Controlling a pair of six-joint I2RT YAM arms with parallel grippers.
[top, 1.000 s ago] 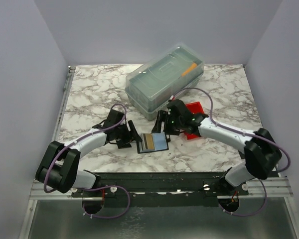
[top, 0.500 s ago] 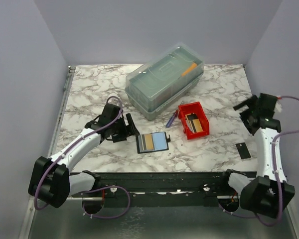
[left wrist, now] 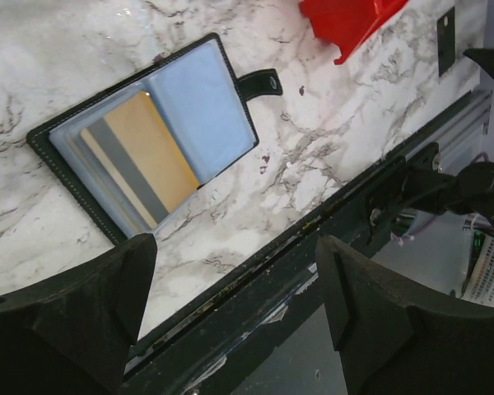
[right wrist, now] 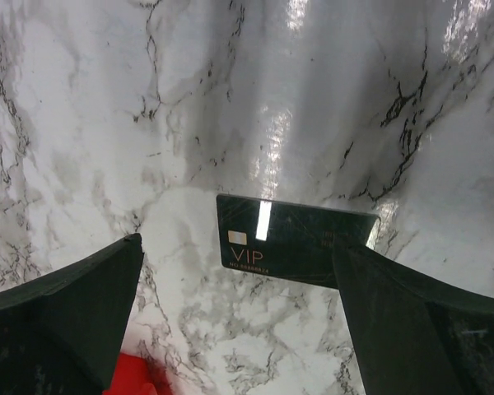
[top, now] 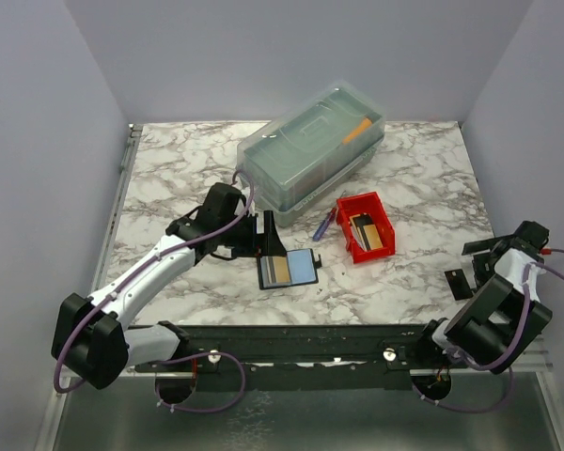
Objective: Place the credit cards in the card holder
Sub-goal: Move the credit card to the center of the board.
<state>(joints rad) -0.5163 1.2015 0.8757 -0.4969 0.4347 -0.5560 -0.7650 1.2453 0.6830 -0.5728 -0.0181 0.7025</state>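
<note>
- My left gripper [left wrist: 235,276] hangs wide open and empty over the unfolded black card holder [left wrist: 66,123] at mid-counter.
- A tan-gold striped card [left wrist: 140,156] sits in its sleeve.
- My right gripper [right wrist: 237,248], also released, hovers over a dark "VIP" card [right wrist: 295,241] lying on the marble counter [right wrist: 107,99].
- My read: partly done; that card is left, perhaps more in the red plastic bin [top: 349,241].
</note>
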